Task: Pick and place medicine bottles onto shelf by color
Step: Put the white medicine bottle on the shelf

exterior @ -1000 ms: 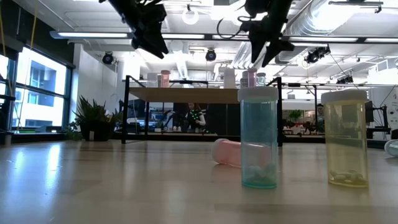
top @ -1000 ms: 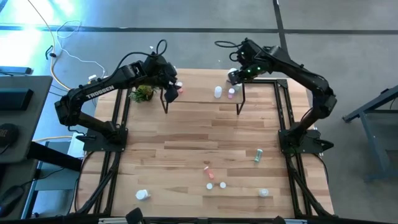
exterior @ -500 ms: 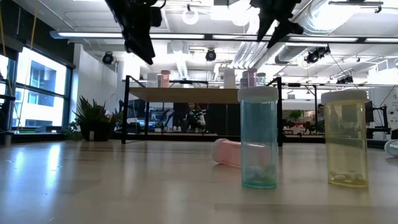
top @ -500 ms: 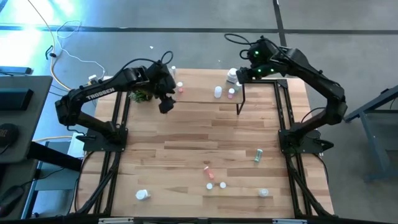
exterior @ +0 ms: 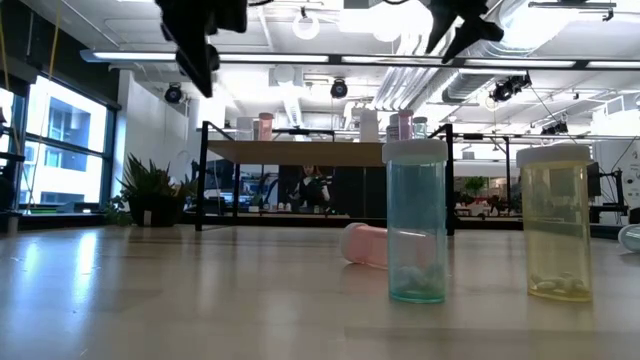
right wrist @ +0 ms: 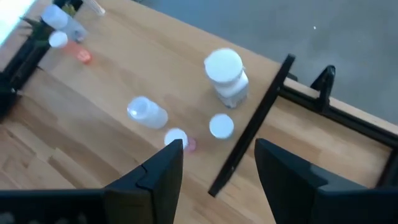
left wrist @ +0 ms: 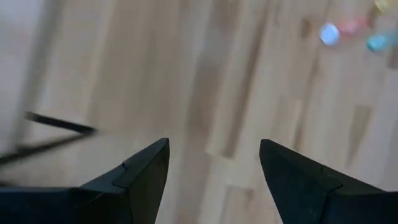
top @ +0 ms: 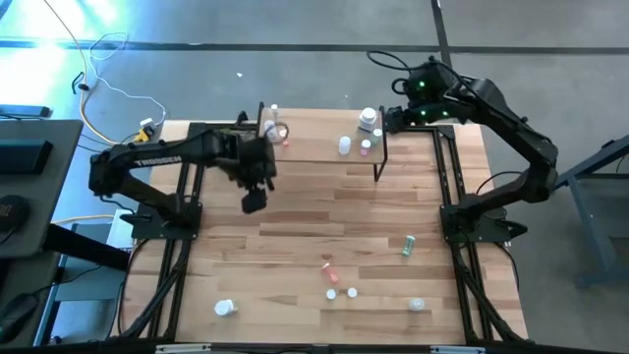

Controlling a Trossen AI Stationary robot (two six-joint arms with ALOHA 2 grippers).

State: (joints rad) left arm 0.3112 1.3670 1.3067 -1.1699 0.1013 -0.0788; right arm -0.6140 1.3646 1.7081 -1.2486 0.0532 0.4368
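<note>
High view: left gripper (top: 254, 204) is hanging over the desk (top: 295, 246) just in front of the shelf (top: 324, 147), w/ bottles (top: 344, 146) sitting on it.

Wrist views: left gripper is spread apart, holding nothing; right gripper (right wrist: 217, 163), above the shelf's end, is spread apart too.

The large light-wood slatted tabletop (top: 295, 236) carries a black metal frame (top: 177, 285) that shows along both of its long sides. Off the tabletop's far left corner a white cable (top: 103, 74) loops across the grey floor (top: 550, 39). Left of the tabletop stands a dark desk (top: 29, 187). On the tabletop's far left, a dark green leafy potted plant (exterior: 150, 190) stands near a bright window (exterior: 60, 150).
</note>
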